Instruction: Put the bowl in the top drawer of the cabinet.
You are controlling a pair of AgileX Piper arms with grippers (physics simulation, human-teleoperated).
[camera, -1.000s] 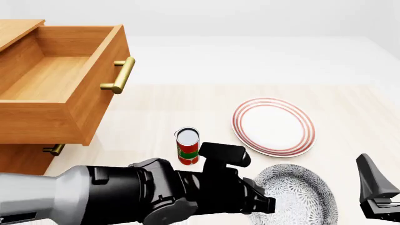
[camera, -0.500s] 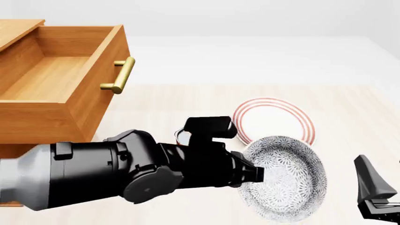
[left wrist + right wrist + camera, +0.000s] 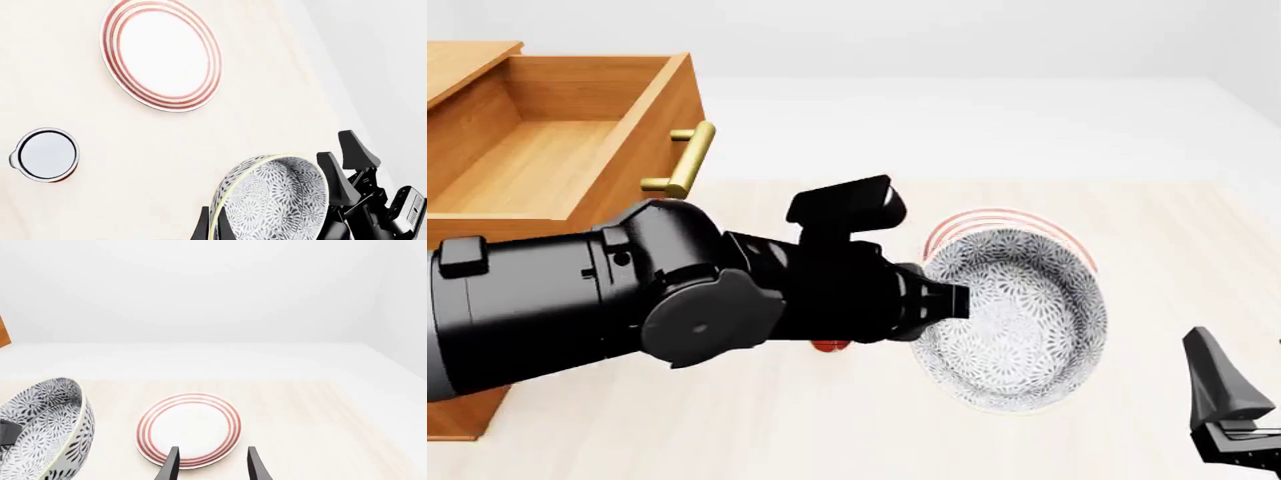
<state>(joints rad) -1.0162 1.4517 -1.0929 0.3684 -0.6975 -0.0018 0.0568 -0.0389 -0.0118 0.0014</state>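
Note:
The bowl (image 3: 1021, 320), white with a dense dark leafy pattern, hangs tilted on its side above the table. My left gripper (image 3: 952, 300) is shut on its rim. In the left wrist view the rim of the bowl (image 3: 273, 200) sits between the left gripper's (image 3: 212, 226) fingers. The top drawer (image 3: 547, 170) of the cabinet (image 3: 467, 62) stands pulled open at the far left, with its brass handle (image 3: 681, 160) facing right and nothing in it. My right gripper (image 3: 1228, 405) is low at the right, and in its wrist view the right gripper (image 3: 212, 466) is open on nothing.
A red-ringed plate (image 3: 189, 427) lies on the table, partly hidden behind the bowl in the front view. A can (image 3: 47, 154) stands left of it, mostly hidden by my left arm. The lower drawer front is hidden by that arm.
My left arm has lifted the bowl off the table and carried it up and away, so it now covers most of the plate. The right arm has stayed still.

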